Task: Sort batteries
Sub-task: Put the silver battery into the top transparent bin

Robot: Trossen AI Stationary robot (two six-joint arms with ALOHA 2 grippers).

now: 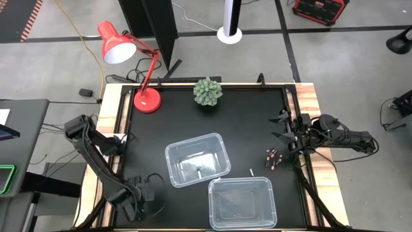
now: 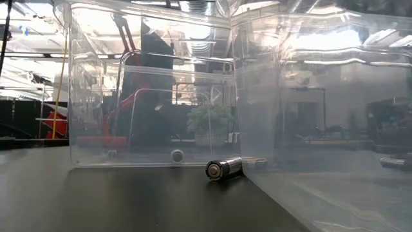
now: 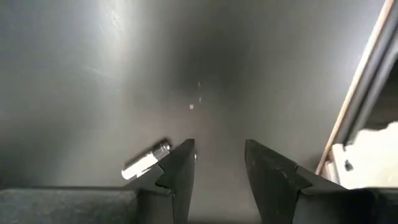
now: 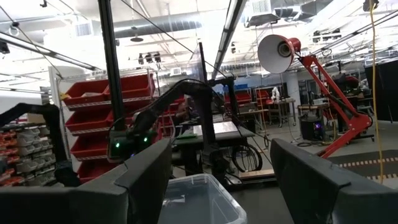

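A: Where do the batteries lie just now?

B: A small cluster of dark cylindrical batteries with reddish ends [image 1: 272, 157] sits on the black tabletop [image 1: 244, 122] near its right edge, with one pale battery [image 1: 251, 171] a little apart, between the cluster and the near clear plastic bin [image 1: 241, 203]. The far clear plastic bin [image 1: 197, 158] holds at least one small piece. Another dark battery [image 2: 223, 168] lies on the tabletop outside that bin's wall, in the low view.

A: And the arms?

B: The left end effector [image 3: 219, 163] hangs low over the tabletop at the front left corner, fingers partly apart with nothing between them; a silvery battery [image 3: 146, 161] lies just beside its one finger. The right end effector [image 4: 217, 174] is raised by the right edge, pointing across the room, jaws wide and empty.

A: What might go amiss?

B: The silvery battery is round and lies outside the fingers. I'd judge that closing as they stand would miss it, or a finger would nudge it rolling. On the right, the clustered batteries touch one another, so a grab could catch two or scatter them toward the edge.
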